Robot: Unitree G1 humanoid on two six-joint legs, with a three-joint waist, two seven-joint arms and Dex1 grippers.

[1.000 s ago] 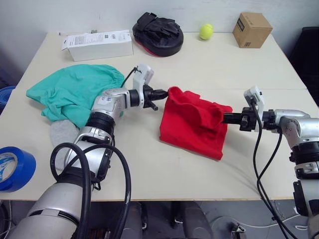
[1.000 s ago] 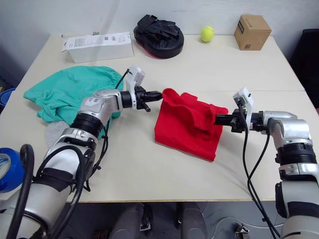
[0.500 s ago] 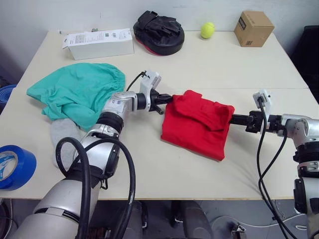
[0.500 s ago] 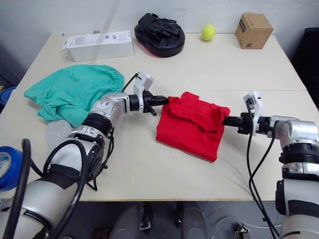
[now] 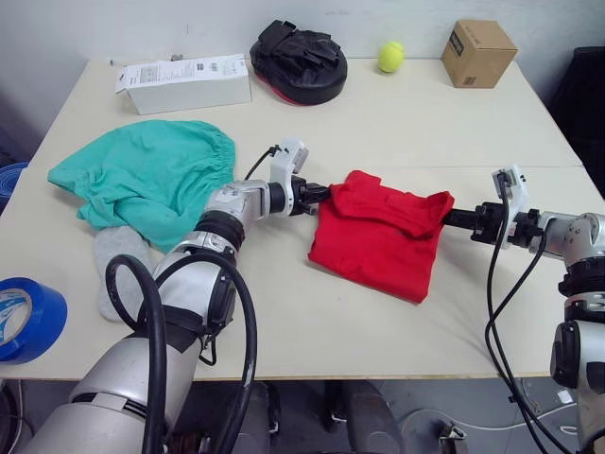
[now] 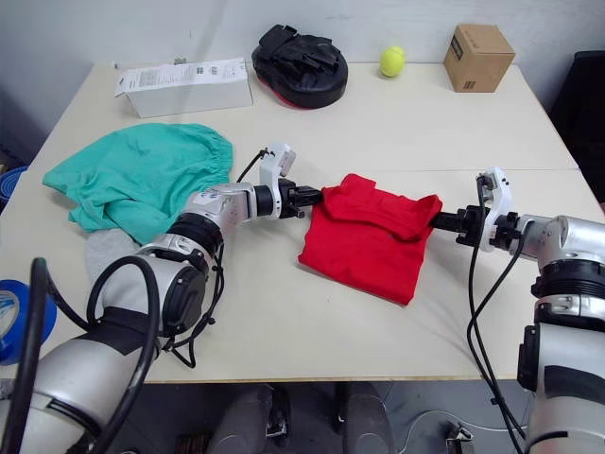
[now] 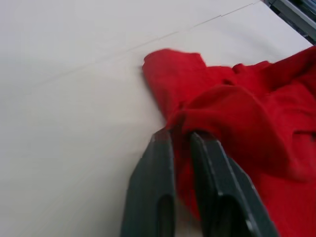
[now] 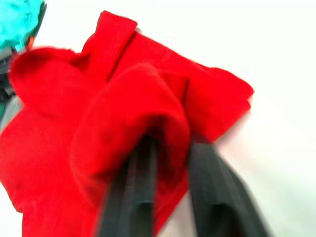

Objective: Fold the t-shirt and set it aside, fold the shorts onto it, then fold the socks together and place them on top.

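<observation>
While both grippers hold opposite ends of the t-shirt (image 5: 378, 235), it lies part-folded mid-table.

Left gripper (image 5: 321, 194) holds a bunched corner at the shirt's far left edge, black fingers (image 7: 160, 163) starting to open around red cloth; right gripper (image 6: 442, 221) bites the far right corner the same way — fabric wrapped over its fingers (image 8: 140, 170). A doubled-over flap runs between the two grips. Shorts (image 5: 142, 180) lie crumpled on the table (image 5: 378, 123) to the left, apart from the shirt; one grey sock (image 5: 115, 265) shows just beside their near edge — its pair cannot be made out.
</observation>
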